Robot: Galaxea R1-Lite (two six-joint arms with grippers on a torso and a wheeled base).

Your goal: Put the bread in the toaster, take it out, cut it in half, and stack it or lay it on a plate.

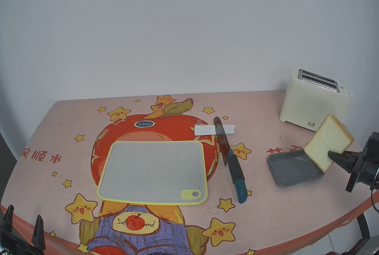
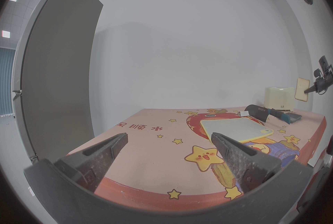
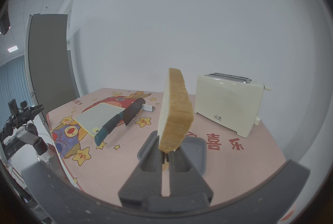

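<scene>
Right gripper (image 3: 165,158) clenched on the lower edge of the bread (image 3: 175,110): thick square slice, porous crumb, tan crust, held upright above the dark grey rounded-rectangle plate (image 3: 196,148), near the boxy cream toaster (image 3: 229,103). Left gripper (image 2: 169,138) jaws spread, empty, at the table (image 2: 149,151) edge.

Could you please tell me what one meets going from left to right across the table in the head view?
left gripper → cutting board → knife → grey plate → bread, held in the right gripper. The toaster overlaps the plate and bread, so I leave it out.
</scene>
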